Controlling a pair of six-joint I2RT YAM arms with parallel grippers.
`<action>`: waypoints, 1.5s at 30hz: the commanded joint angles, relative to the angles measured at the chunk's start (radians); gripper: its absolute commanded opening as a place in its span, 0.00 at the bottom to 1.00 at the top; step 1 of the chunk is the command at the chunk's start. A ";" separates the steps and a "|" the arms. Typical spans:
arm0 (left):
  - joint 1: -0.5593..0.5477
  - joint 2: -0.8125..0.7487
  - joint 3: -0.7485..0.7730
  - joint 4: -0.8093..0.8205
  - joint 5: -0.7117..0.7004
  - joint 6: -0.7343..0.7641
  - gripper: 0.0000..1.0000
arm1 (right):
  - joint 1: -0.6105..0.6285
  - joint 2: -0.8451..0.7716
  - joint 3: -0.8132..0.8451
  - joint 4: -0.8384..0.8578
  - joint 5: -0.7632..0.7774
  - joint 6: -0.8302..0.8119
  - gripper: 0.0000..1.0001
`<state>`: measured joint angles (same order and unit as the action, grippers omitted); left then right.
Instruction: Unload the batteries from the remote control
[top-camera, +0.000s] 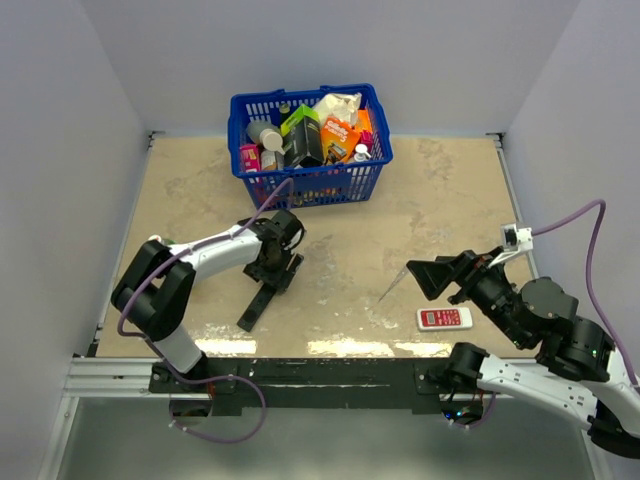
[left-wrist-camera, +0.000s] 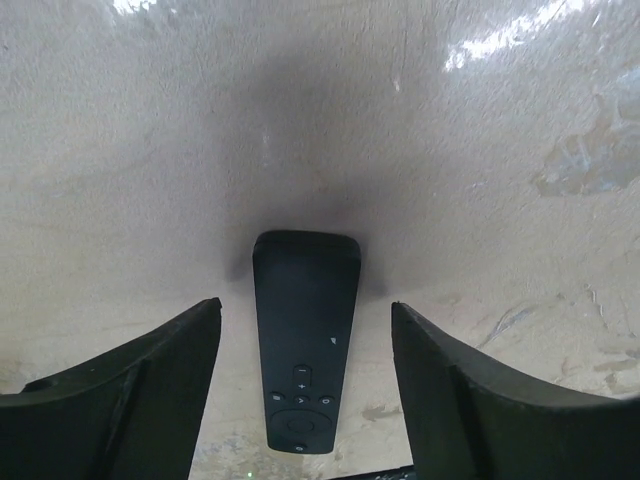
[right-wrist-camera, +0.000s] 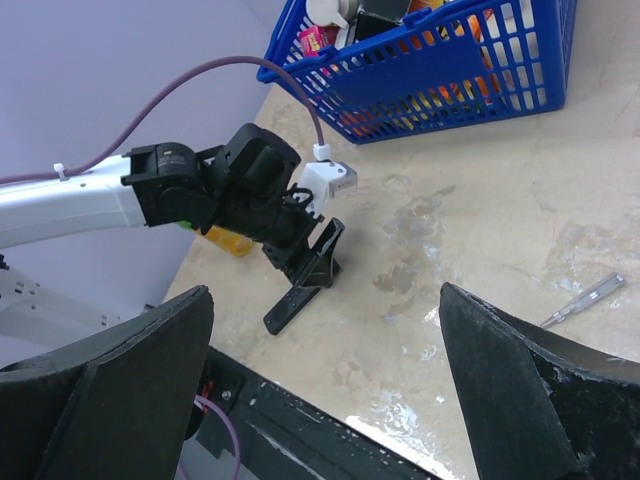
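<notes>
A slim black remote (top-camera: 257, 305) lies flat on the table, button side up. In the left wrist view the black remote (left-wrist-camera: 303, 340) lies between my open fingers, not touched. My left gripper (top-camera: 277, 272) hovers open over its far end; it also shows in the right wrist view (right-wrist-camera: 318, 258). A small white and red remote (top-camera: 444, 318) lies near the front right. My right gripper (top-camera: 428, 277) is open and empty, raised above the table just left of it. No red batteries show in any view.
A blue basket (top-camera: 312, 180) full of boxes and bottles stands at the back centre. A thin screwdriver-like tool (top-camera: 393, 284) lies mid-table, also in the right wrist view (right-wrist-camera: 583, 300). A yellow object (right-wrist-camera: 228, 240) lies behind the left arm.
</notes>
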<state>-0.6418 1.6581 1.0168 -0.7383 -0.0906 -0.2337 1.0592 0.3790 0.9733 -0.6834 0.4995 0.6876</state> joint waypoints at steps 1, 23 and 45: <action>-0.002 0.014 0.040 0.027 -0.026 0.027 0.70 | 0.018 -0.037 0.025 0.010 -0.016 -0.020 0.97; 0.004 -0.108 0.032 0.114 0.206 -0.090 0.05 | 0.016 0.092 -0.158 0.264 -0.271 0.024 0.96; 0.048 -0.676 -0.161 0.609 0.745 -0.355 0.00 | 0.018 0.383 -0.547 1.174 -0.690 -0.074 0.98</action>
<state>-0.5976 1.0451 0.8551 -0.2276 0.5396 -0.5758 1.0733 0.7597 0.4679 0.2176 -0.0479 0.6464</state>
